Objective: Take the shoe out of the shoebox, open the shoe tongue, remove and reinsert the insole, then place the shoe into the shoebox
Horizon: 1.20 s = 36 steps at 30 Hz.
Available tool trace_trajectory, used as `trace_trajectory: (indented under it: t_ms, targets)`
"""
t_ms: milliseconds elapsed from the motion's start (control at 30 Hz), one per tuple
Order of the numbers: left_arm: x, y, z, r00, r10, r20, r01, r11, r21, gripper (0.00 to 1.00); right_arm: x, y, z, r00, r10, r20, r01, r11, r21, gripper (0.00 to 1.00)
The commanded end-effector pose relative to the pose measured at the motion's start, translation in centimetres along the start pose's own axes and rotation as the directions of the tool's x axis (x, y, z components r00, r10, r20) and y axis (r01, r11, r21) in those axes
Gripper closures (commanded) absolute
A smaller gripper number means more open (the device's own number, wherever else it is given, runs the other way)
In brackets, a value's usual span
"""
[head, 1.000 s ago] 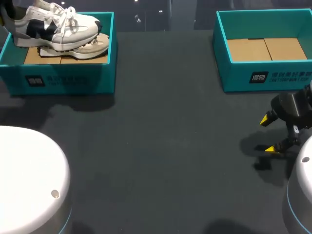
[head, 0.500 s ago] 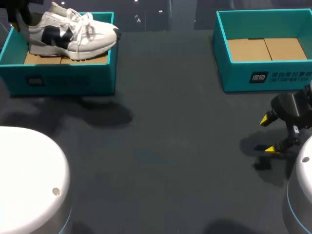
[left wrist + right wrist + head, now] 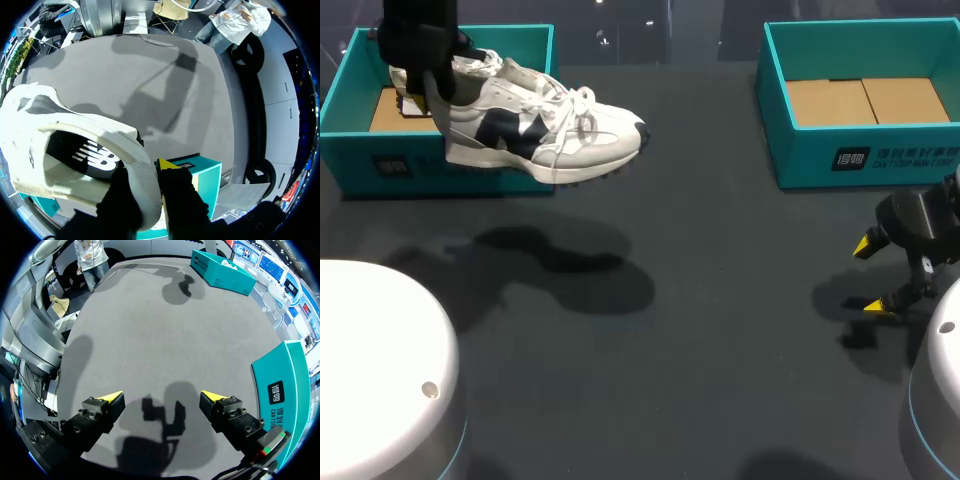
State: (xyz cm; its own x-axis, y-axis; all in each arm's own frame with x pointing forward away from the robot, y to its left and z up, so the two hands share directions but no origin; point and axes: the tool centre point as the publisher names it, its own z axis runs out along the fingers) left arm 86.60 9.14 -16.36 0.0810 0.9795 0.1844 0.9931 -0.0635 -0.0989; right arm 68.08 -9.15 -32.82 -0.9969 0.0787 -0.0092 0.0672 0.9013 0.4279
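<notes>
Yellow-tipped, my right claw [image 3: 872,275] hangs spread wide just over the dark table [image 3: 720,330]. Farther off, my left claw [image 3: 158,176] pinches the heel collar of the white shoe [image 3: 535,135], holding it aloft beside the left shoebox [image 3: 440,165], toe toward the right shoebox [image 3: 860,160].

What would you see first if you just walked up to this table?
A white and navy shoe hangs in the air by the left teal box, pinched at its heel by the left gripper. The right gripper sits open low by the other teal box.
</notes>
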Motion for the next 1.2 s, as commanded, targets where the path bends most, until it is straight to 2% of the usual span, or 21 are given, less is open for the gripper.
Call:
trace_trajectory:
  t_ms: [33,200,500,667,1200]
  targets:
    - [-2.7,-2.0,0.2,1.000,-0.002,-0.020,0.001,0.999,-0.043,1.00,0.2,0.0,0.0,1.000,0.000,0.003,0.000,1.000,0.002,0.00]
    - [-6.2,-3.2,0.7,1.000,-0.022,-0.014,0.021,0.998,-0.054,1.00,0.2,0.0,0.0,1.000,0.000,0.003,0.000,1.000,0.002,0.00]
    - [-11.6,-4.6,3.1,0.997,-0.079,-0.008,0.079,0.996,-0.052,1.00,0.2,0.0,0.0,1.000,0.000,0.003,0.000,1.000,0.002,0.00]
    - [-13.5,-5.3,4.3,0.997,-0.081,-0.012,0.081,0.996,-0.043,1.00,0.2,0.0,0.0,1.000,0.000,0.003,0.000,1.000,0.002,0.00]
    - [-18.7,-8.0,8.7,0.997,-0.037,-0.067,0.031,0.996,-0.085,1.00,0.2,0.0,0.0,1.000,0.000,0.003,0.000,1.000,0.002,0.00]
